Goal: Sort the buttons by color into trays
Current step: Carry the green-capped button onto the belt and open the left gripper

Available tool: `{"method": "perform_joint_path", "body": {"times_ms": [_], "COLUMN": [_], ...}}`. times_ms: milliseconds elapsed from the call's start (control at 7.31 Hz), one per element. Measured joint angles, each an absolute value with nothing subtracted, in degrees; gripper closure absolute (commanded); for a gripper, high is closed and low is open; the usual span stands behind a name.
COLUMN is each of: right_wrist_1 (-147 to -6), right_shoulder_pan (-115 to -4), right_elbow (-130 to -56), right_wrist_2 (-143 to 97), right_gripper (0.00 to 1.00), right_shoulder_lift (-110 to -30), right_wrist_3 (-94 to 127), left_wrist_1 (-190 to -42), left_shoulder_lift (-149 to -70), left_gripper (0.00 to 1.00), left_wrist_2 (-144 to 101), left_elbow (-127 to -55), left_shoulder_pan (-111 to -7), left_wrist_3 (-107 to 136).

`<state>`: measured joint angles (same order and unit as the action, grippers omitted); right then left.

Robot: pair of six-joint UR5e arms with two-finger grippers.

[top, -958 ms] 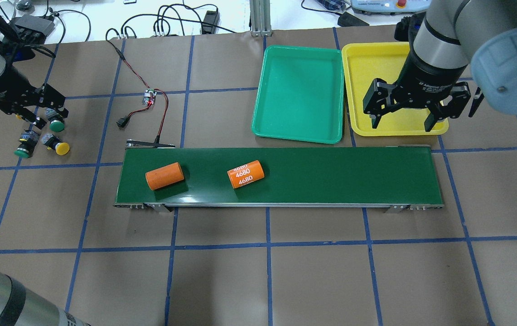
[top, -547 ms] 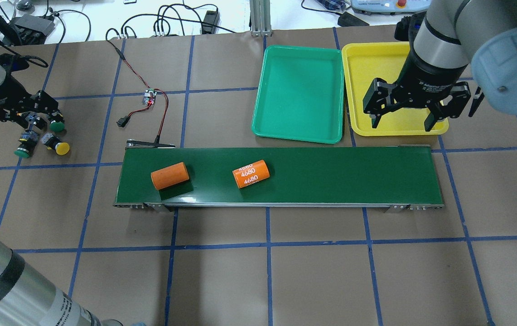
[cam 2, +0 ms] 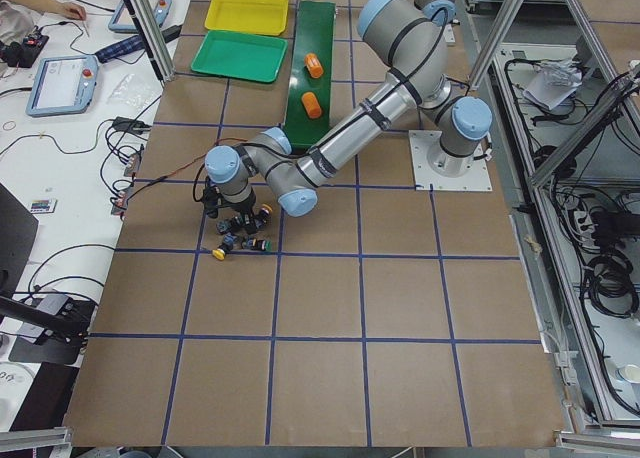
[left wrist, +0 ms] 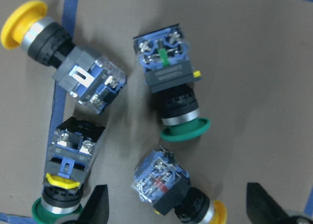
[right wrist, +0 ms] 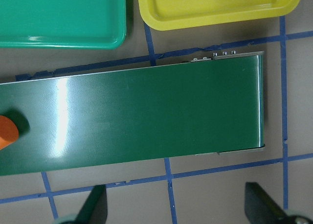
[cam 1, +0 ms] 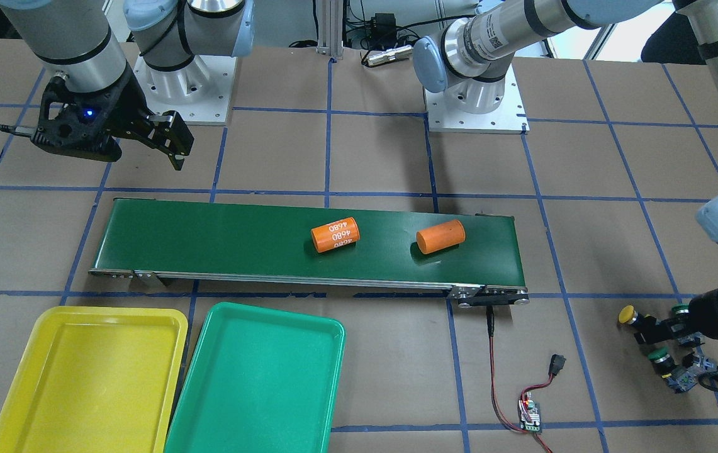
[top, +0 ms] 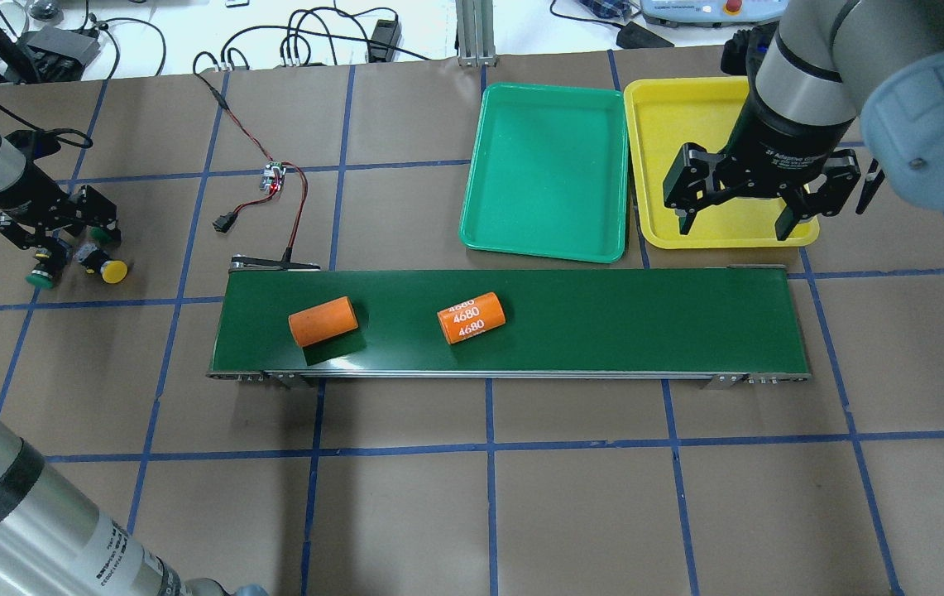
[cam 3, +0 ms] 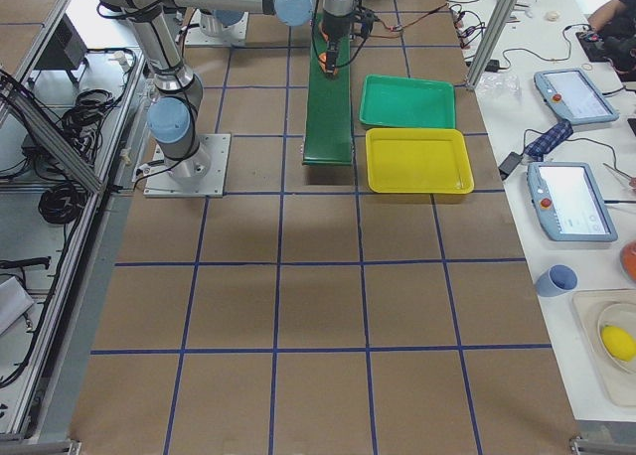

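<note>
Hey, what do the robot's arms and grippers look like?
The left arm and right arm are silver tubes with pale blue joint caps and black bands. The left gripper and right gripper are black, two-fingered; the right's collar bears white lettering.

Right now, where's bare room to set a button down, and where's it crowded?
Green tray and yellow tray are both empty; belt bare between labelled cylinder and the trays' end. Crowded: four buttons bunched under left end effector.
</note>
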<state>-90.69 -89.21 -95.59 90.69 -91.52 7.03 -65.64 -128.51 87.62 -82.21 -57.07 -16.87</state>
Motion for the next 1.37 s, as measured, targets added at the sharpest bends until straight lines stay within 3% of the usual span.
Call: {"method": "perform_joint_path", "body": {"times_ms": [274,411,547,1095,1369], "right_wrist_1": [-90.67,-90.66,-90.68,-90.67,-90.7], "right_shoulder_pan": [-89.21,-89.21,-89.21,-89.21,-89.21], "right_elbow": [-95.62,-95.62,-95.62,-95.63,-95.65], "right_wrist_2": [90.67,90.64,90.62,90.63,90.73], "right_gripper": [0.0,0.0,0.0,0.0,0.0], "right_shoulder_lift": [-91.57,-91.56,-91.55,-91.55,-91.56], "right_wrist_3": [7.03,7.03,7.03,7.03,7.03], "left_wrist_1": [-65.54,-65.74,-66.12,-75.45,-80.89], "left_shoulder_lift": [-129.47,-129.63,-129.56,-125.54,-119.43], "left_gripper": [0.64,0.85,1.0,1.0,1.0], "left_wrist_2": [87.01,87.02,87.16,87.34,86.59], "left_elbow": [-82.22,-82.24,-82.25,-81.59,-83.92], "left_shoulder_pan": [-56.87,-56.54,-56.31,-56.64,-59.75], "left_wrist_3": [-16.01,-16.09,-16.19,-15.13,-16.49]}}
